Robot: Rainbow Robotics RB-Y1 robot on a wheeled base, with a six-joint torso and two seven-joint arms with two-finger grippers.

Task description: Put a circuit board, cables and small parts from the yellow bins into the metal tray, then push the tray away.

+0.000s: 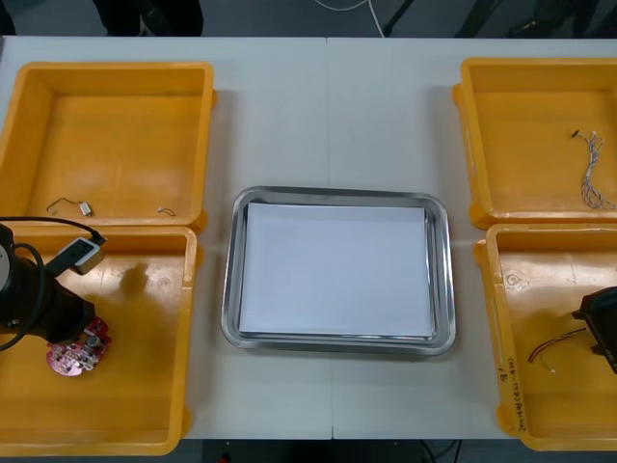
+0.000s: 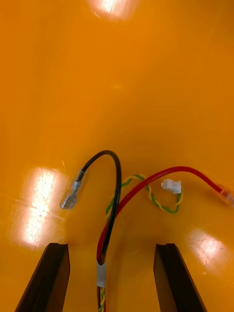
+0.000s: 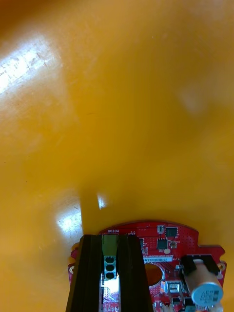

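A round red circuit board (image 1: 67,357) (image 3: 165,243) lies low in the near-left yellow bin (image 1: 145,405). My left gripper (image 1: 85,338) (image 3: 110,240) is shut on the board's green connector block (image 3: 109,249), which sits between the two fingers. In the near-right yellow bin (image 1: 540,289), my right gripper (image 1: 600,333) (image 2: 111,249) stands open. A bundle of red, black and yellow-green cables (image 2: 114,204) (image 1: 554,347) runs up between its fingers, touched by neither. The metal tray (image 1: 439,280), white inside, sits mid-table with nothing in it.
The far-left bin (image 1: 116,116) holds small cables near its front wall. A twisted pale cable (image 1: 593,169) lies in the far-right bin (image 1: 501,135). Bare table surrounds the tray on all sides.
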